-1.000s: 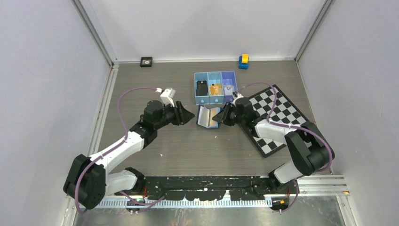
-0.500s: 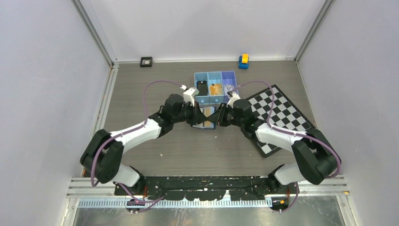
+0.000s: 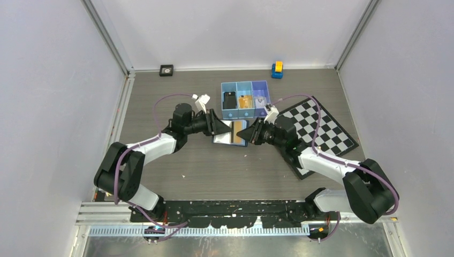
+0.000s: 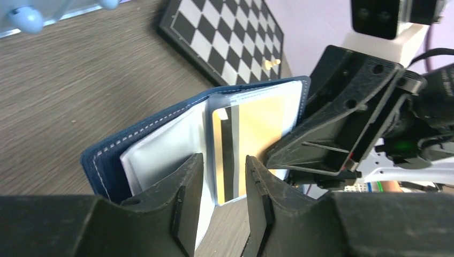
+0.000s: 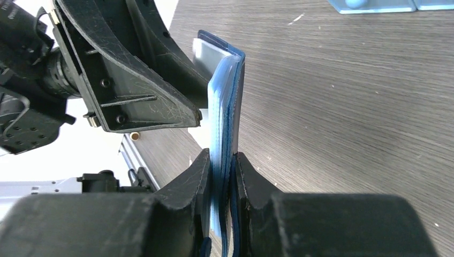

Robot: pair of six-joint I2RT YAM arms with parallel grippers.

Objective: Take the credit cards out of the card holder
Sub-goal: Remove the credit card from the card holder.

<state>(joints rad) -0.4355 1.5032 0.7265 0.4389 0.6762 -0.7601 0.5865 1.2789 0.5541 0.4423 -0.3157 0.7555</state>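
The navy card holder (image 3: 226, 136) is held on edge well above the table between both grippers. My right gripper (image 3: 246, 133) is shut on its right side; in the right wrist view (image 5: 222, 160) the blue leaves (image 5: 227, 91) are pinched between the fingers. The holder stands open in the left wrist view (image 4: 123, 155), with an orange-gold credit card (image 4: 257, 128) with a black stripe sitting in a clear sleeve. My left gripper (image 4: 222, 160) is open, its jaws on either side of the card's near end. It also shows in the top view (image 3: 218, 128).
A light-blue three-compartment tray (image 3: 244, 114) stands just behind the holder, holding a dark item, an orange item and a pale one. A chessboard (image 3: 321, 131) lies to the right, under the right arm. A yellow-blue toy (image 3: 277, 68) and a black square object (image 3: 166, 69) sit at the back wall.
My left gripper has come in from the left to the holder. The holder has been lifted higher by my right gripper, and the orange-gold card now shows.
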